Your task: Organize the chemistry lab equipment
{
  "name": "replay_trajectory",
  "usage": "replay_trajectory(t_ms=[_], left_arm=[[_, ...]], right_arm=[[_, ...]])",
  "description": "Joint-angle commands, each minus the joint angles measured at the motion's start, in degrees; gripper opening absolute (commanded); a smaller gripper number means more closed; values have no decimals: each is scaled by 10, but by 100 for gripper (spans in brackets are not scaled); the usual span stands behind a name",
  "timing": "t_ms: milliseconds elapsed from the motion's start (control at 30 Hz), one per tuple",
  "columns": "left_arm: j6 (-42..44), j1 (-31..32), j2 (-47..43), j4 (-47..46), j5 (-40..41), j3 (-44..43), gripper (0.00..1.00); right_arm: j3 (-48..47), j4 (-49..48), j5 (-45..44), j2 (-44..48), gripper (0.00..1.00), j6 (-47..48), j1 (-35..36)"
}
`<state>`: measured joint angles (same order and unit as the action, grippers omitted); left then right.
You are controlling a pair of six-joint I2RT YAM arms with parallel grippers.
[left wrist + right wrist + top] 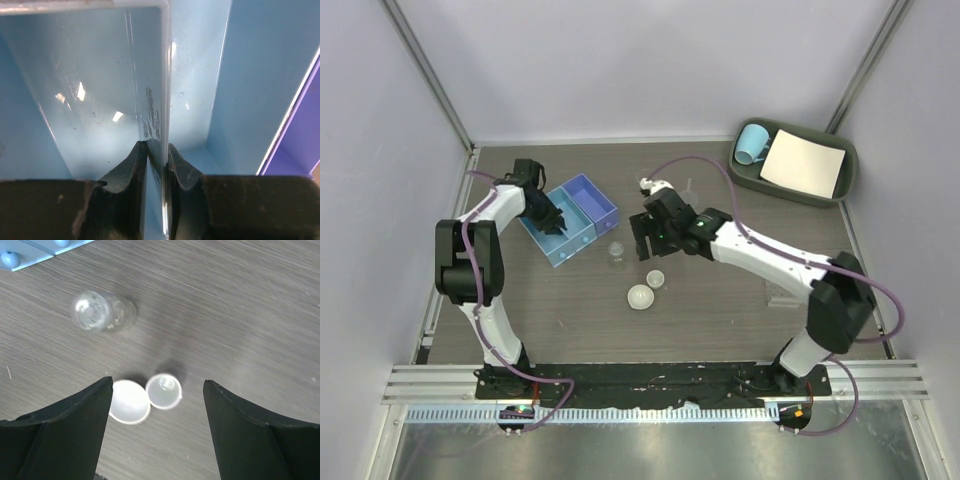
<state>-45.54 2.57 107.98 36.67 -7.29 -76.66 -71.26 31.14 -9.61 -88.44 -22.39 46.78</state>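
Light-blue plastic fills most of the left wrist view: the left pincer [157, 147] is closed down on a thin wall of the light-blue bin, one dark finger pressed to each face of its edge. In the top view that bin [570, 243] sits left of centre, touching the purple bin [600, 205], and the left pincer [555, 225] is lowered into it.

At the middle of the top view the right pincer [642, 243] hangs above the grey wood-grain surface [720, 320]. Its wrist view shows the right pincer [157, 384] spread wide and gripping nothing. The two small white round dishes [129, 401] [164, 390] lie on the surface below the gap, side by side. In the top view they [640, 296] [655, 278] lie just below centre. A small clear beaker [102, 311] stands near them, towards the upper left of the right wrist view, apart from both fingers.

At the upper right of the top view, a green tray [840, 190] holds the light-blue mug [751, 143] and the white paper sheet [804, 163].
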Motion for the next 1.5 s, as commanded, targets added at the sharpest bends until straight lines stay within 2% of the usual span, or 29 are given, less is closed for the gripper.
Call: replay_trajectory(t_ms=[0, 200, 533, 900, 1467], left_arm=[[23, -3, 4, 24, -10, 15, 0], [28, -2, -4, 23, -17, 20, 0], [27, -2, -6, 11, -40, 30, 0], [26, -3, -17, 6, -50, 35, 0], [26, -2, -21, 0, -61, 42, 0]], right_arm=[[-82, -15, 27, -77, 79, 57, 24], [-155, -28, 48, -167, 79, 68, 34], [-238, -6, 38, -233, 80, 87, 52], [-258, 9, -16, -289, 80, 71, 60], [-266, 19, -32, -325, 75, 70, 64]])
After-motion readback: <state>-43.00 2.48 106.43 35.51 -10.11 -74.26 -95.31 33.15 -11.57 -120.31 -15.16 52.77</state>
